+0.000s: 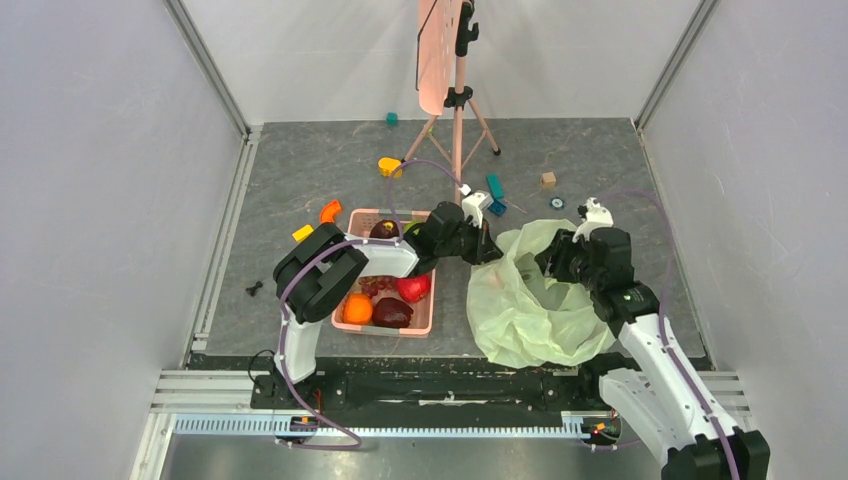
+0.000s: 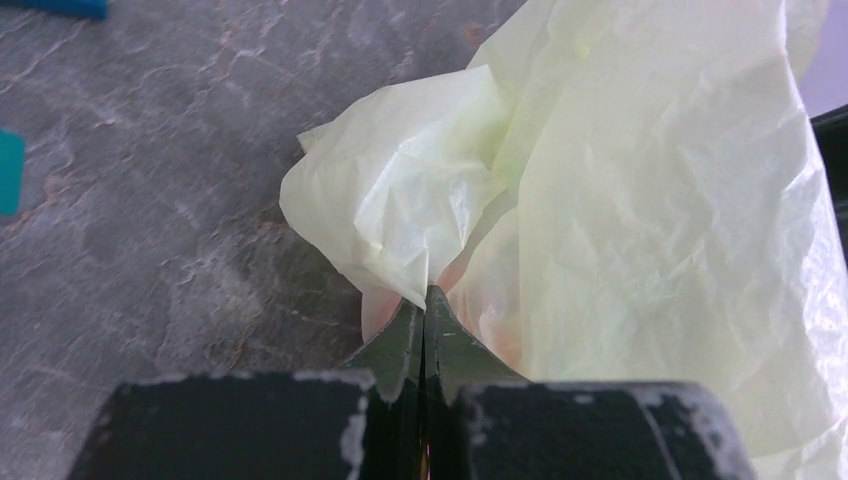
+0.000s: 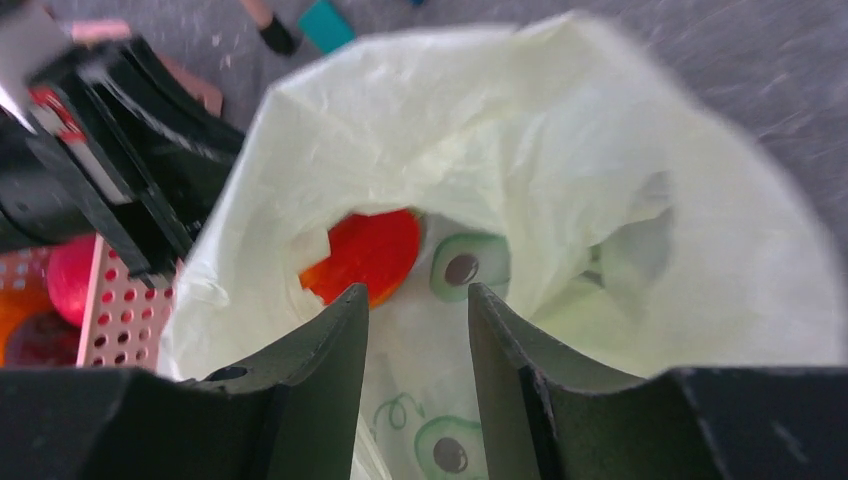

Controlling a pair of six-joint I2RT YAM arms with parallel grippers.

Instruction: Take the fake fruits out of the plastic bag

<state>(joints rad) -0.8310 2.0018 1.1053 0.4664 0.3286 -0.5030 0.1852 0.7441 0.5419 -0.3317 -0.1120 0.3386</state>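
The plastic bag [image 1: 525, 300] lies toward the near edge of the table [image 1: 300, 170], just right of the pink basket [image 1: 385, 330]. The left tool [image 2: 425, 300] is pinched tight on a fold at the bag's left rim. The right tool [image 3: 415, 295], jaws partly parted and holding nothing, hovers at the bag's mouth. An orange-red fruit [image 3: 365, 250] sits inside, just beyond its tips.

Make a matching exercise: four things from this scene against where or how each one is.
1. left claw
2. right claw
3. red fruit
4. basket

A. inside the bag
B. shut on the bag's edge
C. open at the bag's mouth
D. left of the bag in the top view

Pairs: 1-B, 2-C, 3-A, 4-D
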